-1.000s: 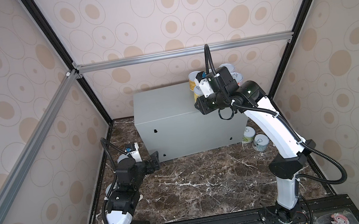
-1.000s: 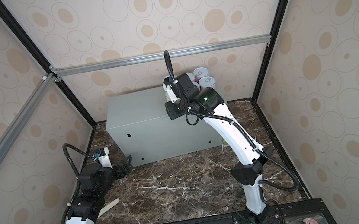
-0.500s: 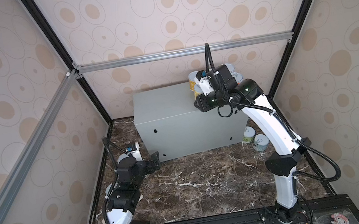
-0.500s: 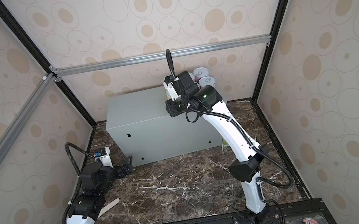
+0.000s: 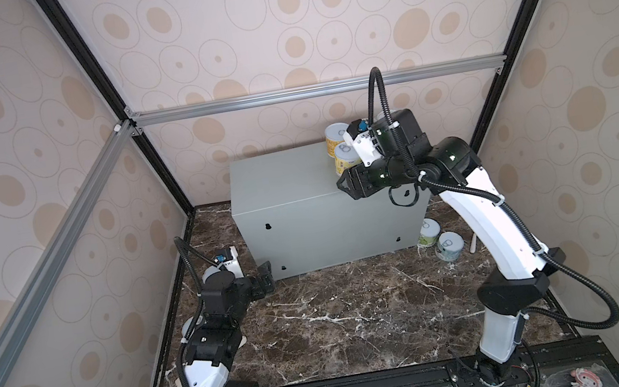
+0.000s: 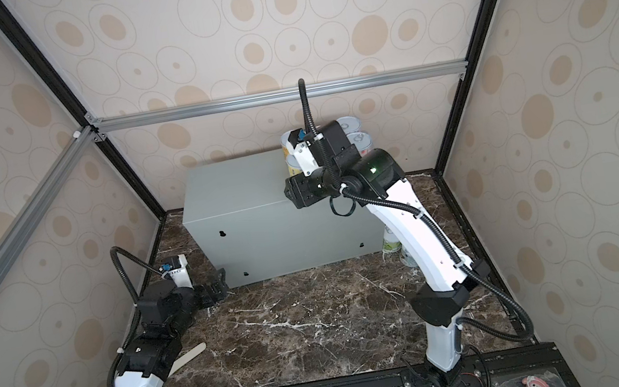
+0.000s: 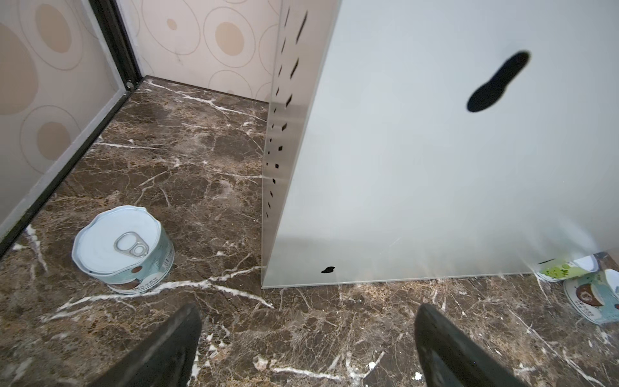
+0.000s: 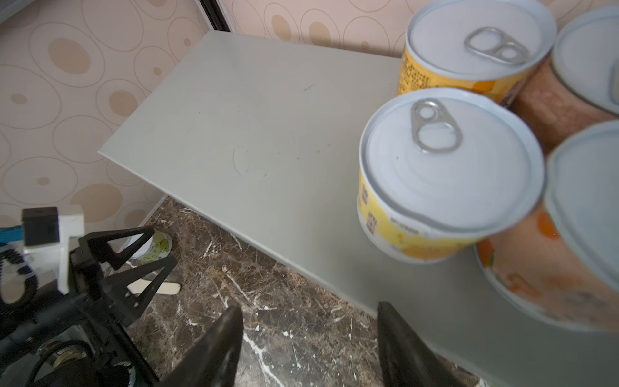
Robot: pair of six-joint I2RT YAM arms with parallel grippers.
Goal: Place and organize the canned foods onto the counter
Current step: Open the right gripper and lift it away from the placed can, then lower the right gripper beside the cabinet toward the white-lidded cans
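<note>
Where the counter point(image 7: 435, 167) ends, a dented tin point(image 7: 124, 248) sits.

Cans point(image 5: 337, 136) stand on the counter's point(image 5: 302, 212) right end; others point(image 5: 449, 244) sit on the floor point(image 5: 340, 316).

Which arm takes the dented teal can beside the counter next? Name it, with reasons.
Left, likely. The left gripper is open, low over the marble floor with the dented teal can close ahead; the right gripper is up by the yellow cans on the counter.
</note>
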